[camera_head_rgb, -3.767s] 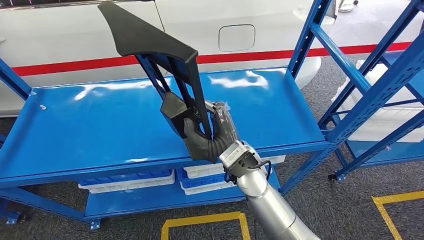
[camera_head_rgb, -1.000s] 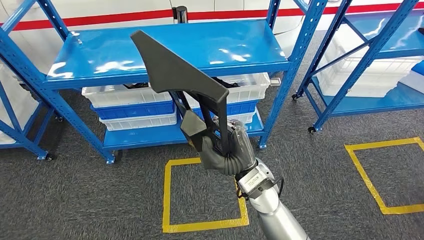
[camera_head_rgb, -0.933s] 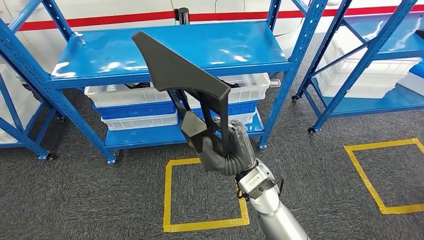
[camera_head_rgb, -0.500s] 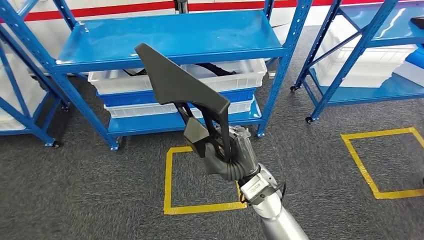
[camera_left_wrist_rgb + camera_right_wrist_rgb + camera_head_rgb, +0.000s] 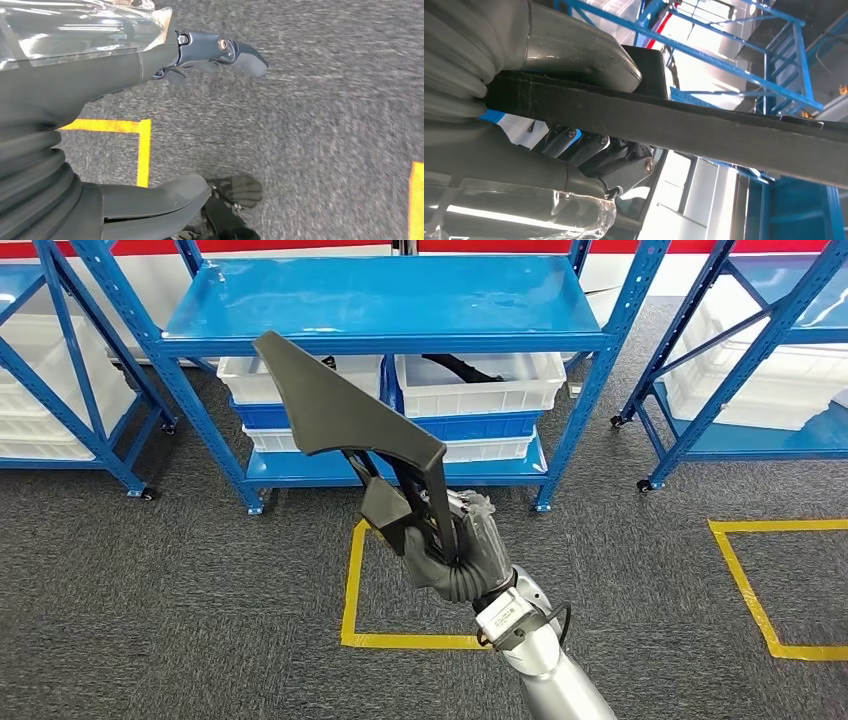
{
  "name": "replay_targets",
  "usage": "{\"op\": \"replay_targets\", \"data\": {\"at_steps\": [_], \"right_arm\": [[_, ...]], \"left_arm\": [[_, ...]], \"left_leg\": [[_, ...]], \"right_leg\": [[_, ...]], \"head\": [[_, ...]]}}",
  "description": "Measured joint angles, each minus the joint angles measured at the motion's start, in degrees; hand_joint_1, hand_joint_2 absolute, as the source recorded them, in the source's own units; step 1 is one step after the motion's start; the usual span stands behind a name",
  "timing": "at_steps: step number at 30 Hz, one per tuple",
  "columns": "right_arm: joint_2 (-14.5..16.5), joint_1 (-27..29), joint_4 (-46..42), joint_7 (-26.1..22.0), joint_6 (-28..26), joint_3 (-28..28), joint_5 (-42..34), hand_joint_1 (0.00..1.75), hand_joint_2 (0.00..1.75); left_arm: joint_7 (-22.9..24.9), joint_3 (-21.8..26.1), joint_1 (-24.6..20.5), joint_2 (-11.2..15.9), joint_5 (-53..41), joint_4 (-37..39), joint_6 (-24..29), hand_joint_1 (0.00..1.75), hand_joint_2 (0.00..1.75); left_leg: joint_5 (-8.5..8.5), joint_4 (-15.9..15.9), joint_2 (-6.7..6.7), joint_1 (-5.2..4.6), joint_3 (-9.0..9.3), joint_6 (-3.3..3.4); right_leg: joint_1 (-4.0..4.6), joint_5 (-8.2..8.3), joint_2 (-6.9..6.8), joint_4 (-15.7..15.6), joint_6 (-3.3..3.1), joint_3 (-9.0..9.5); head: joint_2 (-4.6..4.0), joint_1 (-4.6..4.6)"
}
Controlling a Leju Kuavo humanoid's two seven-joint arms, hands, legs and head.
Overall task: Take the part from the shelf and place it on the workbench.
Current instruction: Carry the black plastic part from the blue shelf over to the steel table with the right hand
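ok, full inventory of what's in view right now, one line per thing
Black triangular plastic part: one, black, raised above the carpet, held at its lower struts by the right robot hand.
Blue metal shelf racks: three at least partly visible, blue, along the far side of the floor.
White plastic bins: several, white, on the racks' lower levels; the middle rack's stack includes blue bins too.
Yellow floor tape squares: two partly visible, yellow, on the grey carpet.
Right robot hand: one, dark grey, gripping the part.
Left robot hand: one, dark grey, hanging over the carpet, holding nothing visible.
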Motion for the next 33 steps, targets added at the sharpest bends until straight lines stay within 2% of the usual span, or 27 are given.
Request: {"op": "replay_targets", "data": {"at_steps": [1, 3, 5, 6, 7, 8, 9, 11, 12, 13, 14, 16, 18, 20, 21, 22, 23, 24, 25, 27, 28, 29, 31, 32, 33], "right_arm": [[0.1, 0.0, 0.0, 0.0, 0.0, 0.0, 0.1, 1.75, 1.75], [0.1, 0.0, -0.1, 0.1, 0.1, 0.0, 0.1, 1.75, 1.75], [0.0, 0.1, -0.2, 0.1, 0.1, -0.1, 0.1, 1.75, 1.75], [0.0, 0.2, -0.2, 0.1, 0.1, -0.1, 0.1, 1.75, 1.75], [-0.1, 0.3, -0.2, 0.1, 0.1, -0.2, 0.1, 1.75, 1.75], [-0.2, 0.3, -0.2, 0.1, 0.1, -0.2, 0.1, 1.75, 1.75], [-0.3, 0.4, -0.2, 0.1, 0.1, -0.2, 0.1, 1.75, 1.75], [-0.4, 0.4, -0.2, 0.1, 0.2, -0.2, 0.1, 1.75, 1.75], [-0.4, 0.4, -0.2, 0.1, 0.3, -0.2, 0.1, 1.75, 1.75], [-0.4, 0.4, -0.2, 0.1, 0.5, -0.2, 0.1, 1.75, 1.75], [-0.4, 0.4, -0.2, 0.1, 0.6, -0.2, 0.1, 1.75, 1.75], [-0.4, 0.4, -0.3, 0.2, 0.9, -0.1, 0.1, 1.75, 1.75], [-0.2, 0.4, -0.3, 0.2, 1.0, -0.1, 0.2, 1.75, 1.75], [0.0, 0.5, -0.3, 0.1, 1.1, -0.1, 0.3, 1.75, 1.75], [0.0, 0.5, -0.3, 0.1, 1.1, -0.1, 0.3, 1.75, 1.75], [0.0, 0.6, -0.3, 0.1, 1.1, -0.1, 0.3, 1.75, 1.75], [0.0, 0.6, -0.3, 0.1, 1.1, -0.1, 0.3, 1.75, 1.75], [0.0, 0.6, -0.3, 0.1, 1.1, -0.1, 0.3, 1.75, 1.75], [0.0, 0.6, -0.3, 0.1, 1.1, -0.1, 0.3, 1.75, 1.75], [0.1, 0.5, -0.3, 0.1, 1.2, -0.1, 0.3, 1.75, 1.75], [0.1, 0.4, -0.3, 0.1, 1.2, -0.1, 0.3, 1.75, 1.75], [0.1, 0.4, -0.3, 0.1, 1.2, -0.2, 0.3, 1.75, 1.75], [0.2, 0.2, -0.3, 0.2, 1.3, -0.1, 0.3, 1.75, 1.75], [0.3, 0.2, -0.3, 0.2, 1.4, -0.1, 0.3, 1.75, 1.75], [0.4, 0.0, -0.3, 0.2, 1.4, -0.1, 0.3, 1.75, 1.75]], "left_arm": [[0.0, 0.0, 0.0, 0.0, 0.0, 0.0, 0.0, 0.00, 1.75], [0.0, 0.0, -0.1, 0.0, 0.0, 0.0, -0.1, 0.00, 1.75], [0.0, 0.0, -0.2, 0.0, 0.0, 0.0, -0.1, 0.00, 1.75], [0.0, 0.0, -0.2, 0.0, 0.0, 0.0, -0.2, 0.00, 1.75], [0.0, 0.0, -0.2, 0.0, -0.1, 0.0, -0.2, 0.00, 1.75], [0.0, 0.0, -0.2, -0.1, -0.1, 0.0, -0.3, 0.00, 1.75], [0.0, 0.0, -0.2, -0.1, -0.1, 0.0, -0.3, 0.00, 1.75], [0.0, 0.0, -0.2, -0.2, -0.1, 0.0, -0.3, 0.00, 1.75], [0.0, 0.0, -0.2, -0.2, 0.0, 0.0, -0.3, 0.00, 1.75], [-0.1, 0.0, -0.2, -0.2, 0.0, 0.0, -0.3, 0.00, 1.75], [-0.3, 0.0, -0.1, -0.2, 0.0, 0.0, -0.2, 0.00, 1.75], [-0.7, 0.0, 0.2, -0.1, 0.1, 0.0, -0.1, 0.00, 1.75], [-0.9, 0.0, 0.4, 0.0, 0.1, 0.0, 0.1, 0.00, 1.75], [-1.1, 0.0, 0.3, 0.0, 0.1, 0.0, 0.2, 0.00, 1.75], [-1.1, 0.0, 0.3, -0.1, 0.1, 0.0, 0.2, 0.00, 1.75], [-1.1, 0.0, 0.3, -0.1, 0.1, 0.0, 0.2, 0.00, 1.75], [-1.1, 0.0, 0.4, -0.1, 0.1, 0.0, 0.2, 0.00, 1.75], [-1.1, 0.0, 0.4, -0.1, 0.1, 0.0, 0.2, 0.00, 1.75], [-1.2, 0.0, 0.4, 0.0, 0.1, 0.0, 0.2, 0.00, 1.75], [-1.2, 0.0, 0.3, 0.0, 0.1, 0.0, 0.3, 0.00, 1.75], [-1.3, 0.0, 0.2, 0.0, 0.1, 0.0, 0.3, 0.00, 1.75], [-1.4, 0.0, 0.1, 0.0, 0.1, 0.0, 0.4, 0.00, 1.75], [-1.4, 0.0, 0.1, 0.0, 0.1, 0.0, 0.5, 0.00, 1.75], [-1.4, 0.0, 0.2, 0.0, 0.1, 0.0, 0.5, 0.00, 1.75], [-1.4, 0.0, 0.2, -0.1, 0.1, 0.0, 0.6, 0.00, 1.75]], "left_leg": [[0.17, -0.4, -0.35, 0.11, -0.02, 0.41], [0.75, -1.2, -1.04, 0.43, 0.01, 1.30], [1.12, -1.4, -1.86, 0.58, -0.20, 1.81], [1.19, -1.4, -2.35, 0.58, -0.35, 1.86], [1.27, -1.4, -2.88, 0.60, -0.44, 1.85], [1.34, -1.4, -3.44, 0.64, -0.47, 1.77], [1.41, -1.3, -4.01, 0.72, -0.48, 1.65], [1.44, -0.9, -5.17, 0.83, -0.63, 1.13], [1.41, -0.6, -5.71, 0.79, -0.86, 0.78], [1.45, -0.3, -6.18, 0.73, -1.17, 0.35], [1.57, -0.2, -6.58, 0.70, -1.49, -0.07], [1.80, -0.1, -6.89, 0.92, -1.95, -0.69], [0.23, 2.1, -5.22, 1.03, -3.07, -1.11], [-3.57, 8.7, -3.06, 1.00, -5.99, -1.42], [-5.36, 12.6, -2.65, 1.03, -7.73, -1.54], [-6.42, 15.6, -2.45, 1.04, -9.00, -1.57], [-6.47, 16.7, -2.36, 1.04, -9.33, -1.52], [-5.52, 15.6, -2.27, 1.03, -8.53, -1.36], [-3.89, 12.5, -2.00, 0.99, -6.71, -1.09], [-1.19, 4.8, -0.25, 0.58, -2.41, -0.32], [-0.63, 2.3, 0.49, 0.29, -1.13, 0.01], [-0.59, 1.1, 0.91, 0.00, -0.61, 0.25], [-0.46, 0.6, 0.04, -0.16, -0.69, 0.73], [-0.22, 0.2, -0.46, -0.07, -0.59, 1.04], [0.08, -0.1, -0.95, 0.08, -0.48, 1.42]], "right_leg": [[0.01, -0.16, 0.11, 0.1, 0.34, -0.17], [0.00, -1.75, 1.73, 2.8, 0.49, -1.54], [-0.29, -5.03, 3.71, 10.3, 0.09, -5.21], [-0.43, -6.37, 4.08, 14.3, 0.06, -7.20], [-0.59, -6.98, 4.23, 16.9, 0.29, -8.58], [-0.76, -6.51, 4.29, 17.1, 0.81, -8.77], [-0.96, -5.28, 4.36, 15.3, 1.46, -7.98], [-1.55, -1.77, 5.35, 7.2, 2.77, -4.39], [-1.70, -0.59, 6.03, 4.0, 2.94, -3.06], [-1.76, 0.14, 6.58, 2.0, 2.83, -2.20], [-1.67, 0.33, 6.83, 1.4, 2.46, -2.06], [-1.64, 0.68, 6.18, 1.7, 1.56, -2.19], [-1.74, 1.03, 5.42, 1.7, 0.66, -2.35], [-1.48, 1.15, 4.49, 1.6, 0.01, -2.57], [-1.30, 1.17, 3.94, 1.6, -0.14, -2.68], [-1.13, 1.18, 3.39, 1.6, -0.21, -2.75], [-1.00, 1.19, 2.85, 1.6, -0.27, -2.79], [-0.90, 1.19, 2.33, 1.6, -0.32, -2.79], [-0.82, 1.18, 1.88, 1.6, -0.32, -2.76], [-0.47, 1.11, 1.09, 1.7, -0.22, -2.76], [-0.26, 1.06, 0.72, 1.7, -0.09, -2.82], [-0.08, 1.01, 0.31, 1.7, 0.04, -2.87], [0.11, 0.90, -0.56, 1.6, 0.39, -2.86], [0.05, 0.61, -0.31, 2.0, 0.59, -2.98], [0.02, -0.13, 0.50, 3.2, 0.68, -3.49]], "head": [[0.00, -0.01], [0.00, 0.03], [0.00, 0.07], [0.00, 0.08], [-0.01, 0.07], [-0.01, 0.07], [-0.01, 0.06], [0.00, 0.07], [0.00, 0.04], [0.00, 0.02], [0.00, -0.01], [0.00, -0.06], [0.00, -0.19], [0.00, -0.31], [0.00, -0.31], [0.00, -0.31], [0.00, -0.31], [0.00, -0.32], [0.00, -0.32], [0.00, -0.31], [0.00, -0.27], [0.00, -0.26], [-0.01, -0.21], [-0.01, -0.20], [-0.01, -0.18]]}}
